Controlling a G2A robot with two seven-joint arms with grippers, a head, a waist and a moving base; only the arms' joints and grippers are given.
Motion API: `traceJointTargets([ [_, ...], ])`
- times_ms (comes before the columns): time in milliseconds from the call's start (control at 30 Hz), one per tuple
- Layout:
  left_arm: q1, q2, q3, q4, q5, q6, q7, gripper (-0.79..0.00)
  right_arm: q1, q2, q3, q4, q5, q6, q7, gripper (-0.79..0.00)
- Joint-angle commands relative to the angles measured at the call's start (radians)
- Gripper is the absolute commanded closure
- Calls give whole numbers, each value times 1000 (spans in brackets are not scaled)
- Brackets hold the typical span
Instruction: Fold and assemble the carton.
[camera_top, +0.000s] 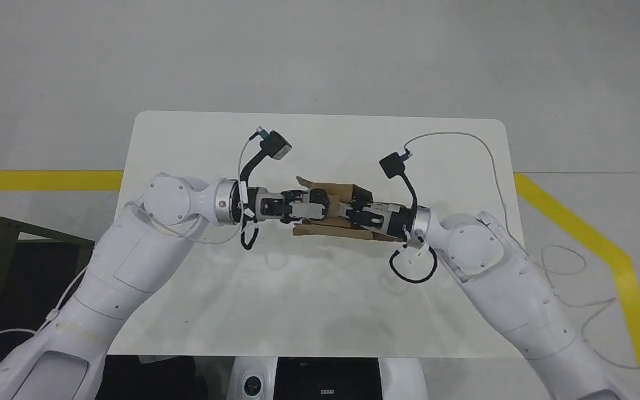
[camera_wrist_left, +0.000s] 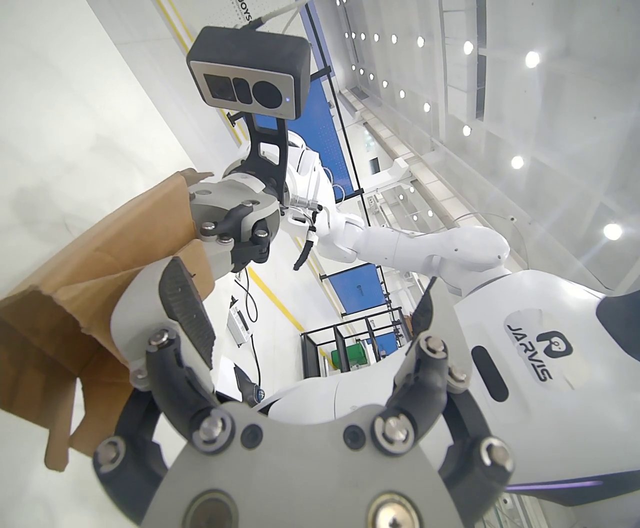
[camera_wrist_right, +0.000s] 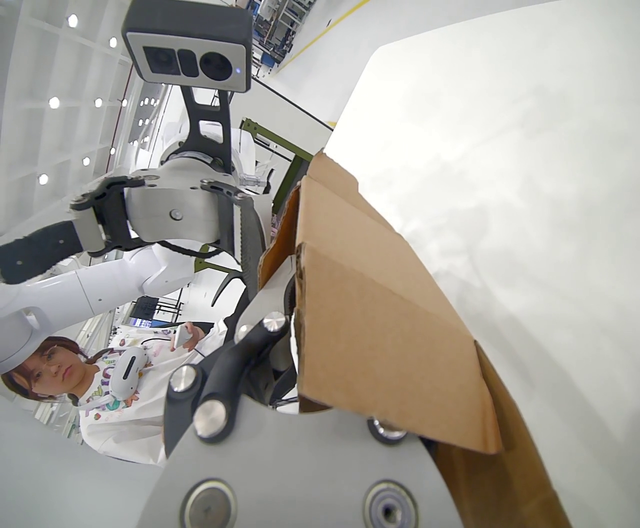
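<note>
A partly opened-up brown carton (camera_top: 345, 190) is held above the middle of the white table (camera_top: 200, 150), between my two arms. My left gripper (camera_top: 310, 208) comes in from the left and is open. In the left wrist view one ribbed finger pad (camera_wrist_left: 187, 310) lies against a carton flap (camera_wrist_left: 100, 260) while the other finger stands well away from it. My right gripper (camera_top: 352, 213) is shut on the carton's opposite end. In the right wrist view a carton panel (camera_wrist_right: 370, 320) covers one of its fingers, and the visible finger (camera_wrist_right: 272, 300) presses on the panel's edge.
A thin white cable (camera_top: 480, 150) runs across the table's far right part to the right arm's wrist camera. Bare tabletop lies on every side of the carton. Yellow floor lines (camera_top: 60, 180) run past both table ends.
</note>
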Motion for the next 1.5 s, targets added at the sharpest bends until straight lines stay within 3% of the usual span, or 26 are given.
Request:
traceJointTargets([
  [0,4,1,-12,3,1,-3,3,-785,-8,2,13,0,3,0,0,0],
  [333,58,13,-83,17,28,9,10,-785,-43,9,60,-44,46,-4,56,0],
  [733,77,13,-124,-4,27,7,11,-785,-10,-9,1,-25,118,-27,162,0],
  [1467,108,3,-129,-21,38,21,-15,-785,-52,-8,86,-39,71,-27,49,0],
])
